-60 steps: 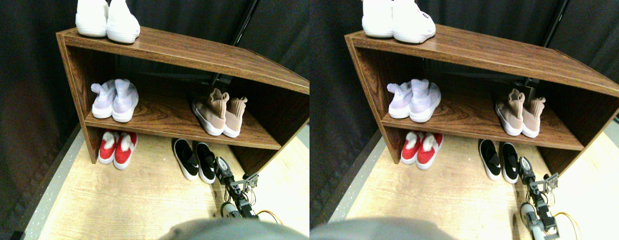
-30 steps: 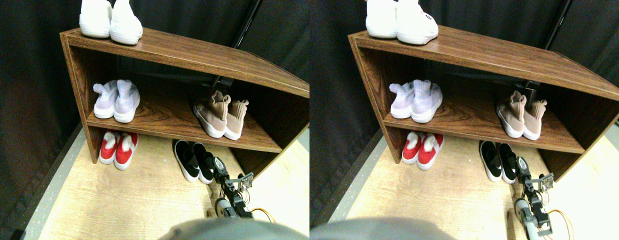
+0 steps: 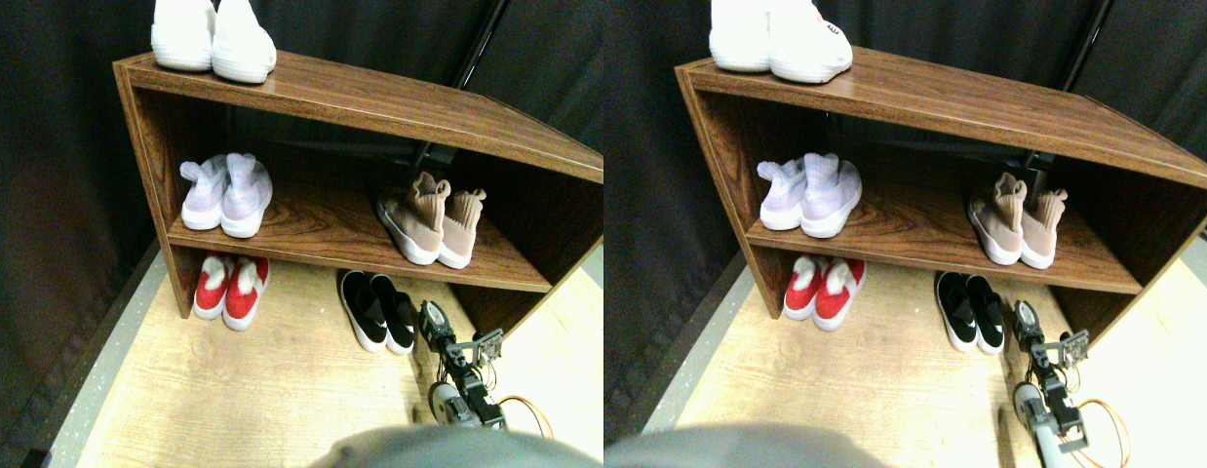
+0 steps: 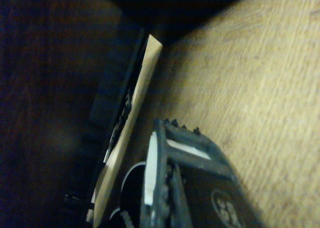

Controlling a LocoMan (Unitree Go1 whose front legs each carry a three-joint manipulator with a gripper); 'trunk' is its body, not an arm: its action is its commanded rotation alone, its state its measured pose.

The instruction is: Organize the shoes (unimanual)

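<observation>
The right end effector (image 3: 431,319) sits just right of the black slip-ons (image 3: 377,310) on the floor (image 3: 272,390); whether its jaws are parted or closed cannot be told.

**A staged test corner, not a lived-in home**

A wooden shoe rack (image 3: 369,97) stands on pale wood-grain flooring (image 3: 253,390), backed on the far side and left by dark curtains (image 3: 48,195), the kind hung round a lab or studio set. Paired shoes sit neatly on its shelves and beneath it. A speckled grey floor (image 3: 106,361) edges the flooring at left, suggesting a laid-down panel.
</observation>
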